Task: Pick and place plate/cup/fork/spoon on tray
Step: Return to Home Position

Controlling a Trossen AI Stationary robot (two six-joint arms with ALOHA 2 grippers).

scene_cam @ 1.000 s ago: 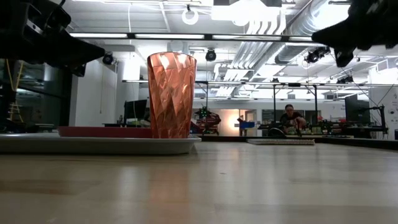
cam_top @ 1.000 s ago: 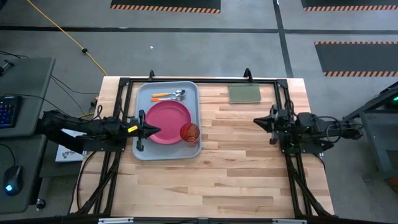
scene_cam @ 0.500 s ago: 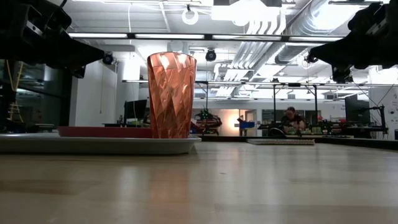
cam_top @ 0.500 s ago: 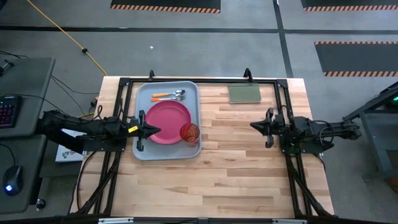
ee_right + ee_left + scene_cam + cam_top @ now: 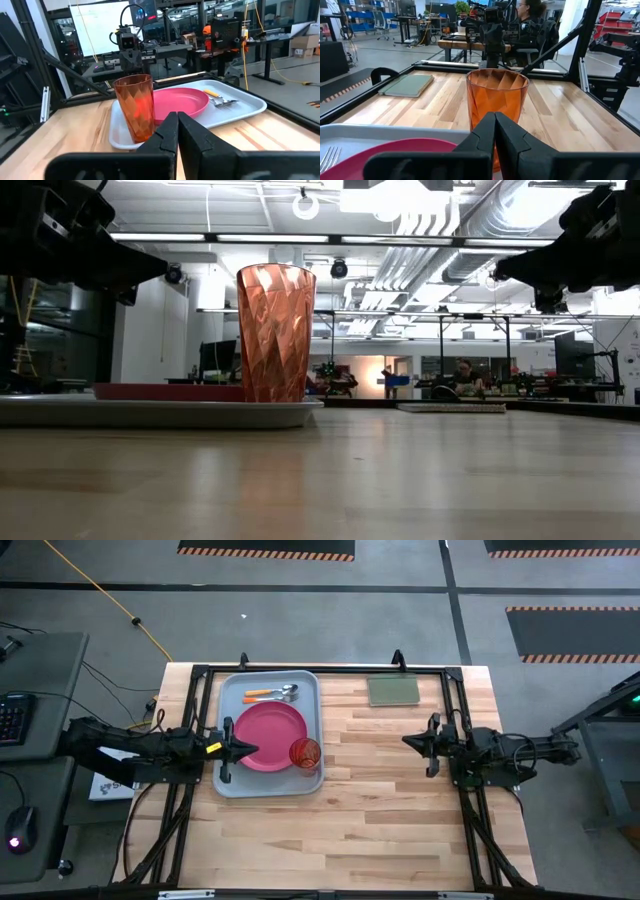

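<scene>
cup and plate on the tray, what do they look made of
Faceted orange-red translucent cup: likely clear tinted plastic, possibly glass; light shines through its glossy diamond facets. Round magenta-pink plate: probably plastic; opaque, even colour, smooth with a soft sheen.

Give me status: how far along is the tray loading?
Done: plate, cup, fork, spoon all on the tray. In hand: nothing; left gripper shut above the plate's edge, right gripper shut over the table. Left: likely just returning home.
</scene>
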